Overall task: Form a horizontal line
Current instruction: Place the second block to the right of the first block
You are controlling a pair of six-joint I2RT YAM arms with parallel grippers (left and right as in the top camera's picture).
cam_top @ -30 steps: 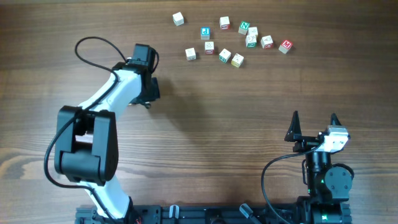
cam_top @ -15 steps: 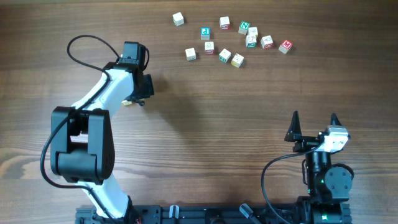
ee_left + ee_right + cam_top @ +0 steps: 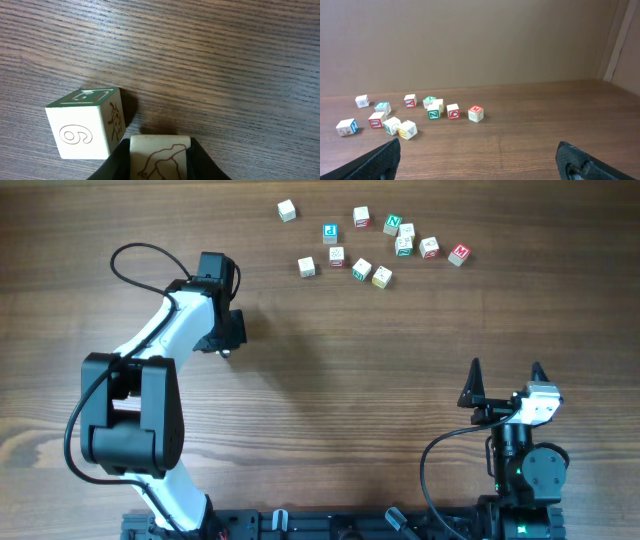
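Note:
My left gripper [image 3: 224, 343] is left of the table's middle; the cubes under it are hidden in the overhead view. In the left wrist view the gripper [image 3: 160, 146] is shut on a pale cream cube with a brown animal outline [image 3: 160, 159]. A second cream cube with a "6" face and a green-edged top [image 3: 84, 130] stands on the table just left of it, close beside it. A straight bar of three cubes shows in no view. My right gripper [image 3: 505, 368] is open and empty at the front right, its fingers [image 3: 382, 159] spread wide.
Several loose letter cubes lie scattered at the back of the table, from a white one [image 3: 287, 210] to a red-lettered one [image 3: 459, 253]. They also show in the right wrist view, around the green-lettered cube [image 3: 433, 112]. A cardboard wall stands behind them.
My left gripper moved left, away from the scattered cubes, then settled slightly nearer. A cream cube glimpsed beside it half a second ago is now hidden overhead. The right arm has not moved.

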